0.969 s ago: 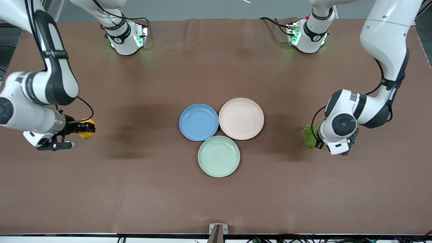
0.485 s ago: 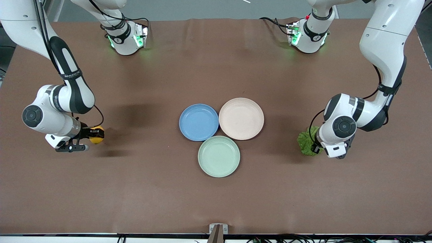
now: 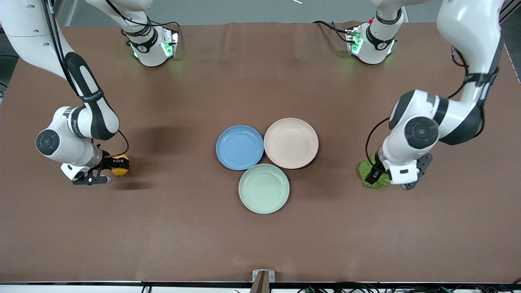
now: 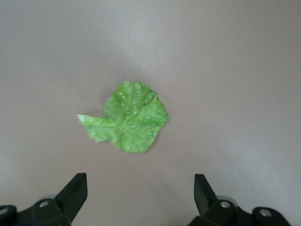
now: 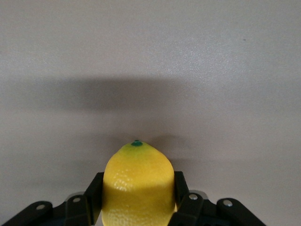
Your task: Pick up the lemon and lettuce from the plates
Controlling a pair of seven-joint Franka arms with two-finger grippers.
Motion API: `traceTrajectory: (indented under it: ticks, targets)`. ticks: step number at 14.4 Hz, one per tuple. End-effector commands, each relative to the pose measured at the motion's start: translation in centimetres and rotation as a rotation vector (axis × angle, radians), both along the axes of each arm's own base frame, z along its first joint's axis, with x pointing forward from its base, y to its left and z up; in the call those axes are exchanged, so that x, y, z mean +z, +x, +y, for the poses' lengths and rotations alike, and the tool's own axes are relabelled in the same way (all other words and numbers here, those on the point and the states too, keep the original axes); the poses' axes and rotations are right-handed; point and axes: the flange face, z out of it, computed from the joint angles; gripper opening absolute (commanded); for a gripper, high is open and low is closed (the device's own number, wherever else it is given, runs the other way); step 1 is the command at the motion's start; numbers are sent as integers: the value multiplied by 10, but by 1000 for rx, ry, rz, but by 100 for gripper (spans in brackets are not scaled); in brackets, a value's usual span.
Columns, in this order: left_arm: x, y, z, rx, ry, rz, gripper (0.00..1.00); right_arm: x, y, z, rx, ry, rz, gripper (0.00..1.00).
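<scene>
High front camera facing both arm bases, wrist cameras close above the table point(image 3: 260, 244), sharing its ends

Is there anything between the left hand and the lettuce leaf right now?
Nothing visible. The lettuce lies flat on the bare table, and the left hand hangs open over it, with only tabletop showing between its fingers and the leaf.

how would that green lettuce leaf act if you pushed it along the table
The flat, crinkled green lettuce leaf looks thin, so it would probably buckle or fold rather than slide stiffly. It seems very light and likely limp when lifted, drooping either side of the open left tool.
</scene>
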Motion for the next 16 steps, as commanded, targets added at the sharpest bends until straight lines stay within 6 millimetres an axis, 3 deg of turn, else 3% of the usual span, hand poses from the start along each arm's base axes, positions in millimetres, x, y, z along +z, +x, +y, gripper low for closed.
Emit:
traceTrajectory:
  ticks: [1,2,4,6,9,10,12,14,16]
  targets:
    - [70,11,7,-109,-28,27,100,7,-4,-2,7,2,-5,87]
    - [89,11,4,-128,-31,29,100,15,-4,-1,2,1,1,97]
    - [113,2,-4,-191,-24,21,100,68,-5,7,1,-7,17,98]
    - [143,-11,-3,-242,-5,10,100,142,-13,25,-17,-23,28,98]
    - [167,-30,-4,-306,15,53,100,258,-37,62,-30,-47,56,98]
    - [184,-31,-7,-314,6,30,100,297,-46,72,-24,-50,60,99]
    - [188,-33,-9,-355,10,31,100,361,-54,76,-23,-43,82,99]
    - [209,-40,8,-450,13,15,100,417,-59,84,-11,-42,65,99]
    - [233,-59,47,-535,16,19,100,442,-60,83,-15,-39,33,99]
